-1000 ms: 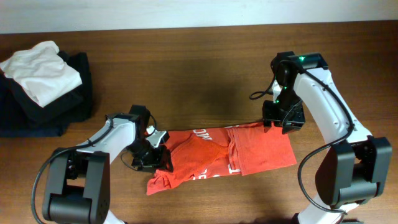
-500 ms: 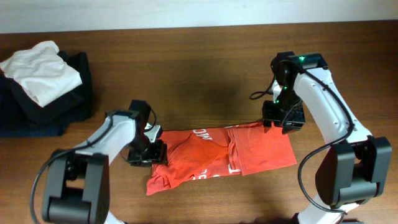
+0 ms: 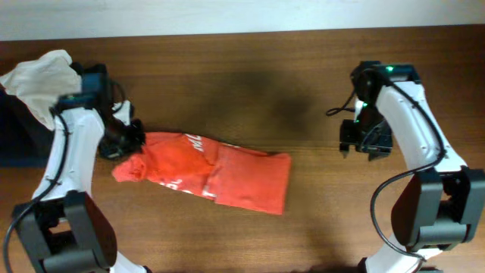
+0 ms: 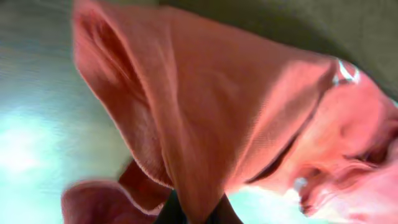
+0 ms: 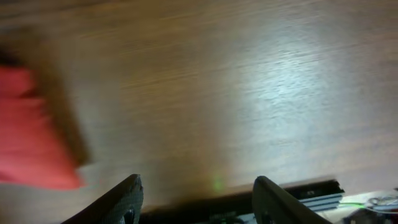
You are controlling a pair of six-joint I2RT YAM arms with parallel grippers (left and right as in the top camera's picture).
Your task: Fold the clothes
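The clothes (image 3: 227, 178), a red-orange T-shirt with white print, lie bunched in a long strip across the middle-left of the table. My left gripper (image 3: 127, 145) is at the shirt's left end and shut on a fold of it. In the left wrist view the fabric (image 4: 205, 112) fills the frame, pinched between the dark fingertips of the gripper (image 4: 194, 214) at the bottom edge. My right gripper (image 3: 362, 148) hovers over bare wood to the right of the shirt, open and holding nothing. In the right wrist view the gripper (image 5: 198, 198) is wide apart, with the shirt (image 5: 25, 137) at the far left.
A white folded garment (image 3: 42, 80) lies on dark folded garments (image 3: 11, 129) at the far left, just beyond my left arm. The table's back edge meets a pale wall along the top.
My left gripper has shut on the shirt's left end and dragged the whole shirt leftward toward the pile. The right gripper has drawn away to the right and no longer touches the shirt.
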